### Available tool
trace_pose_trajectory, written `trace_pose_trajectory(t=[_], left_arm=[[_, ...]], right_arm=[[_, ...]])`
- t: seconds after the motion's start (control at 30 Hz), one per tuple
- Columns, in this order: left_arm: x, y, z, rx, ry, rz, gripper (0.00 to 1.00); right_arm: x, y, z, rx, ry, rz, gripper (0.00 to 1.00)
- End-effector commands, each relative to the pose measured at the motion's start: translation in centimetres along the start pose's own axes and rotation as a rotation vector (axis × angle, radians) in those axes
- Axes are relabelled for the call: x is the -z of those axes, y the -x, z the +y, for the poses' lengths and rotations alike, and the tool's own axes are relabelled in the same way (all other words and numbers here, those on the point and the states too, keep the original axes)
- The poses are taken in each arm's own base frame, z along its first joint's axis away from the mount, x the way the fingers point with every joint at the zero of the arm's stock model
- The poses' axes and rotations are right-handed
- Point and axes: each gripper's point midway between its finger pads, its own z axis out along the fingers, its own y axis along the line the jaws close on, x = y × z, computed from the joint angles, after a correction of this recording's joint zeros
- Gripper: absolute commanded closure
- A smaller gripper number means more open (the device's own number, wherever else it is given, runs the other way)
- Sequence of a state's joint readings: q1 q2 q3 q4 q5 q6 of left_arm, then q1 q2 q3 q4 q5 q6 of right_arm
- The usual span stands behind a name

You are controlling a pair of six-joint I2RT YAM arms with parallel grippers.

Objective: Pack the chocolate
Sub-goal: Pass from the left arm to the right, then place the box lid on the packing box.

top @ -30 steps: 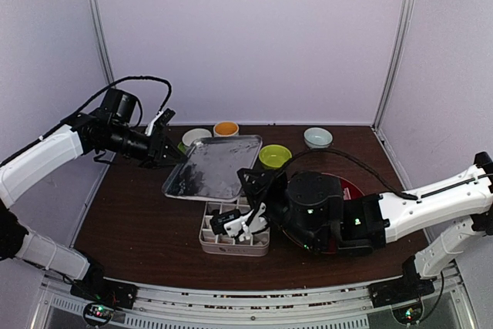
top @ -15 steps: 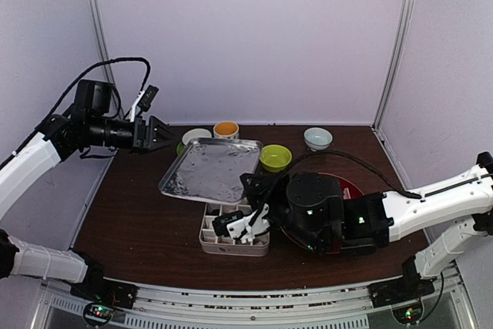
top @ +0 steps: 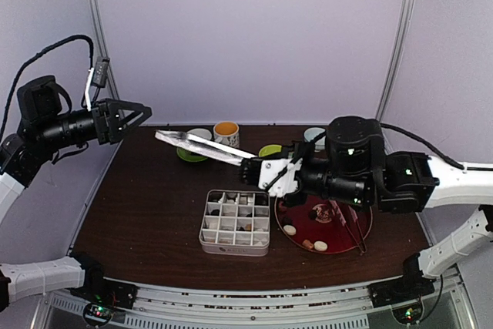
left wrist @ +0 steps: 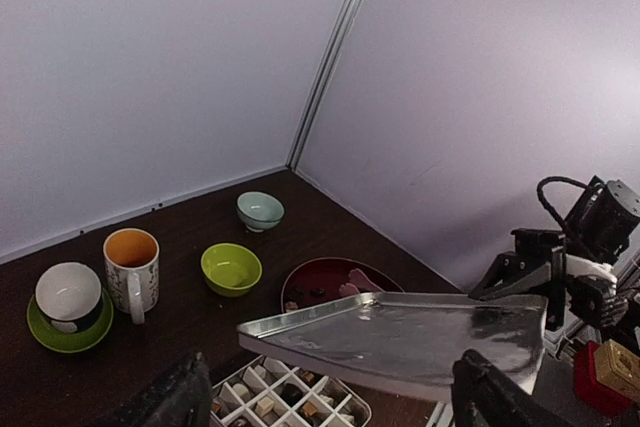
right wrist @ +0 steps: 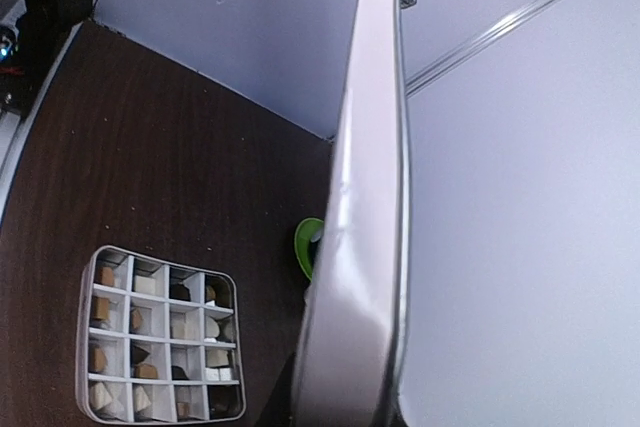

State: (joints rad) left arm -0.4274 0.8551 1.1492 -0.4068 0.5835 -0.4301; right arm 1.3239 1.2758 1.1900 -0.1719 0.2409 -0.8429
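Note:
The chocolate lies as small white, tan and dark pieces in a white gridded box [top: 235, 223] [left wrist: 290, 402] [right wrist: 160, 332]. A few more pieces [top: 290, 229] sit on a dark red plate [top: 362, 213] [left wrist: 305, 275] beside pink tongs [top: 350, 227] [left wrist: 355, 282]. My right gripper [top: 259, 169] is shut on the right edge of a silver lid [top: 202, 146] [left wrist: 400, 337] [right wrist: 365, 247] and holds it tilted in the air behind the box. My left gripper [top: 137, 118] [left wrist: 330, 375] hangs open up at the left, clear of the lid's far corner.
Along the back stand a white cup on a green saucer [top: 192, 155] [left wrist: 67, 297], an orange-lined mug [top: 226, 129] [left wrist: 132, 265], a green bowl [top: 269, 150] [left wrist: 231, 267] and a pale blue bowl [top: 314, 135] [left wrist: 260, 210]. Booth walls close in on three sides.
My left gripper opened, let go of the lid and drew back up to the left. My right arm rose from over the box and now carries the lid, so the box is uncovered.

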Motion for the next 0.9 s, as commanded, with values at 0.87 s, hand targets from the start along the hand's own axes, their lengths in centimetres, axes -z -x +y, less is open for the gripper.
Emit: trace_pose_trajectory(t=[0.87], left_arm=[[-2.8,-3.3,1.5,0.03,-0.062,0.066,0.14]], right_arm=[[0.2,-1.6,1.6,-0.984,0.472,-0.168,1.0]])
